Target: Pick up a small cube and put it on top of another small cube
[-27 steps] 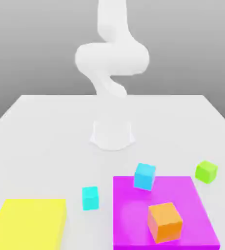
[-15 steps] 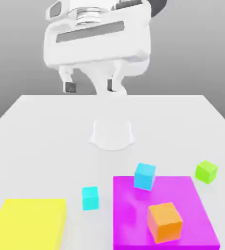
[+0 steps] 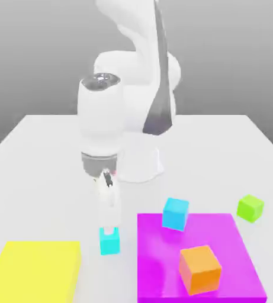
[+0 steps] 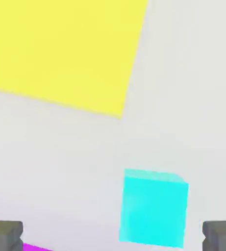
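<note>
- Exterior view: my gripper (image 3: 108, 229) hangs right over the small plain turquoise-cyan cube (image 3: 109, 242), which sits on the white table (image 3: 38, 160) between the flat yellow square pad (image 3: 35, 269) and the flat magenta square pad (image 3: 221, 237).
- Hand view: my fingers (image 4: 5, 234) are spread wide, one on each side of the small cube (image 4: 153, 208), not touching it; the yellow pad (image 4: 61, 49) lies beyond.

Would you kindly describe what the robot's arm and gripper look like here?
The arm is glossy white with rounded, bulbous links, a dark grey panel along one link and a grey metallic cap on a joint. The gripper has two dark grey, blocky fingertips. No cables or markings are visible.
</note>
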Controlling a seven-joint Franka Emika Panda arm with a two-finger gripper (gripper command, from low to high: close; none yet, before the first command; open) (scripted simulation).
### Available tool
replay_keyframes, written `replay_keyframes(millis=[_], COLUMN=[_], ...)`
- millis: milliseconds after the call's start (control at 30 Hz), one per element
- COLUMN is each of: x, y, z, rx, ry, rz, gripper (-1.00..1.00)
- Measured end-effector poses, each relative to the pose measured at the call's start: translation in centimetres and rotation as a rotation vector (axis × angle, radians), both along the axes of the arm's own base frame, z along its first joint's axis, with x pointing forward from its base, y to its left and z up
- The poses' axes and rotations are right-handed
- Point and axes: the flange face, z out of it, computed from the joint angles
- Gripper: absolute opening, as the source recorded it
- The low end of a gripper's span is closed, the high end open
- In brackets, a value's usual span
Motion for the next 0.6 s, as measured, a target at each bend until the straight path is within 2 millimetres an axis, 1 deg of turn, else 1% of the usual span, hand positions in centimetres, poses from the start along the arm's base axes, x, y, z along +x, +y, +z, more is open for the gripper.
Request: replay_keyframes(millis=[200,233,400,433,500,600], x=[-0.3,-0.3,-0.3,-0.3,-0.2,-0.1], y=[0.2,0.2,0.2,0.2,0.2,0.2], z=[-5.3,-5.8,-5.8,-6.0,-5.1,-2.7], rx=[0.004,0.003,0.003,0.002,0.002,0.003], ry=[0.006,0.007,0.004,0.005,0.005,0.005], rz=[-0.009,-0.008,-0.008,-0.008,-0.009,-0.009], gripper=[0.00,-1.00,-1.00,-1.00,-1.00,-1.00])
